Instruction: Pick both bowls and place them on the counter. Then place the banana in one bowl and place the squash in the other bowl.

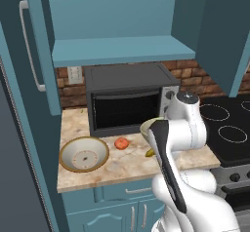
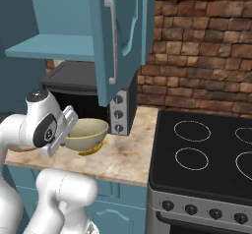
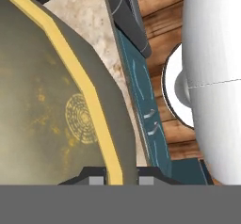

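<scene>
My gripper (image 3: 121,177) is shut on the yellow rim of the deep tan-olive bowl (image 3: 47,110). In the right base view this bowl (image 2: 87,132) hangs upright low over the counter (image 2: 129,155), in front of the microwave, with my gripper (image 2: 69,129) at its left side. Yellow of the banana (image 2: 91,152) shows just under it. In the left base view the arm hides most of the held bowl (image 1: 146,126) and the banana (image 1: 150,152). The red-orange squash (image 1: 121,143) lies on the counter (image 1: 122,170), and the wide shallow bowl (image 1: 84,154) rests at its left end.
A black microwave (image 1: 128,102) stands at the back of the counter under an open teal cabinet shelf (image 1: 122,50). An open cabinet door (image 2: 120,36) hangs above the bowl. The black stovetop (image 2: 206,154) adjoins the counter on the right.
</scene>
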